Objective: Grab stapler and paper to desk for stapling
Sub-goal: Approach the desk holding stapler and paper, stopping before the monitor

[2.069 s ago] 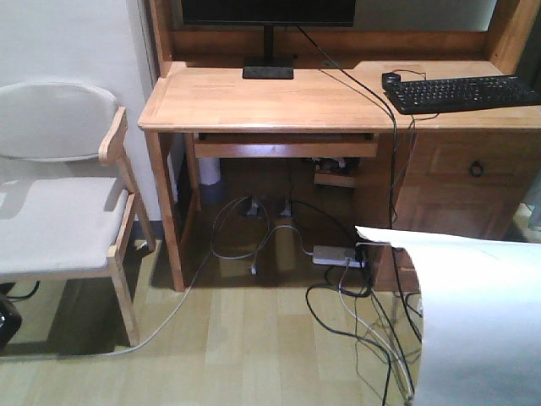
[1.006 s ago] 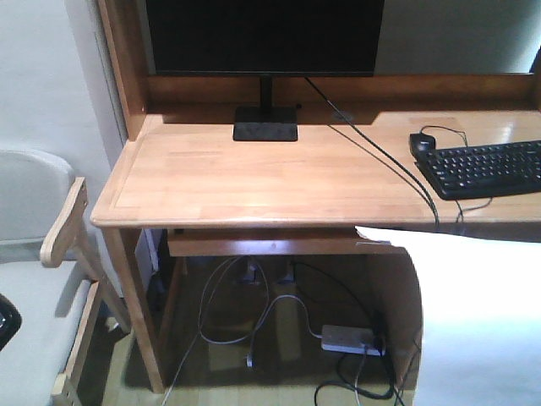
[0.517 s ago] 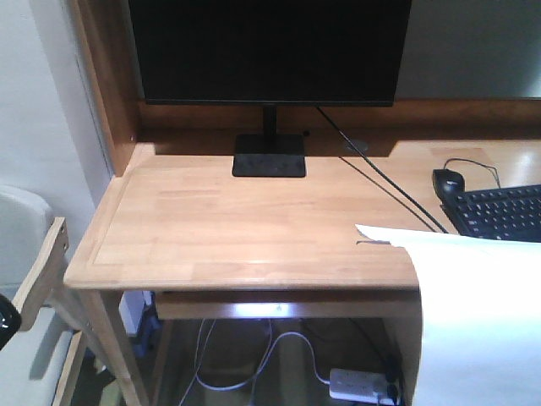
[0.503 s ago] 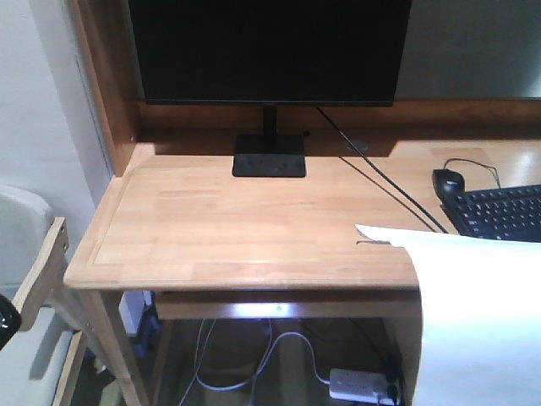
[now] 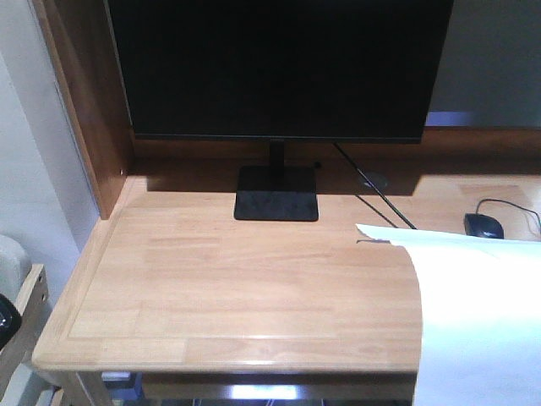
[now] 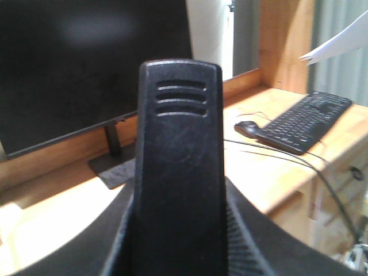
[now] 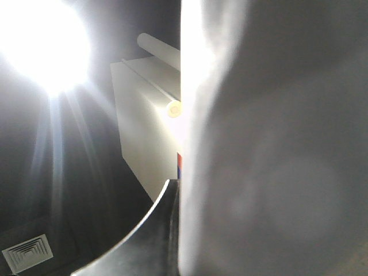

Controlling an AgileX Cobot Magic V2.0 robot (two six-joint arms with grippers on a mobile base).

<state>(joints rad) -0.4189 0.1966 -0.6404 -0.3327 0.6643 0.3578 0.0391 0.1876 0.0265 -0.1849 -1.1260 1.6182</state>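
In the left wrist view my left gripper (image 6: 181, 241) is shut on the black stapler (image 6: 178, 144). The stapler stands upright between the jaws, its ribbed end on top; its orange-red patch is hidden. The white paper (image 5: 478, 321) hangs curved at the lower right of the front view. In the right wrist view my right gripper (image 7: 179, 230) is shut on the paper (image 7: 276, 172), one dark finger (image 7: 152, 236) pressed flat against it. The wooden desk (image 5: 220, 279) with its round grey grommet (image 5: 373, 180) lies right in front, below both loads.
A black monitor (image 5: 279, 68) on a black foot (image 5: 276, 205) stands at the desk's back. A black mouse (image 5: 483, 225) with its cable lies at the right, and a black keyboard (image 6: 305, 119) beyond it. A wooden side panel (image 5: 84, 101) bounds the desk's left side.
The view has closed in on the desk: the floor has dropped out, the chair and the cables below the desk nearly so, and monitor and tabletop fill the frame. The paper keeps its place in view.
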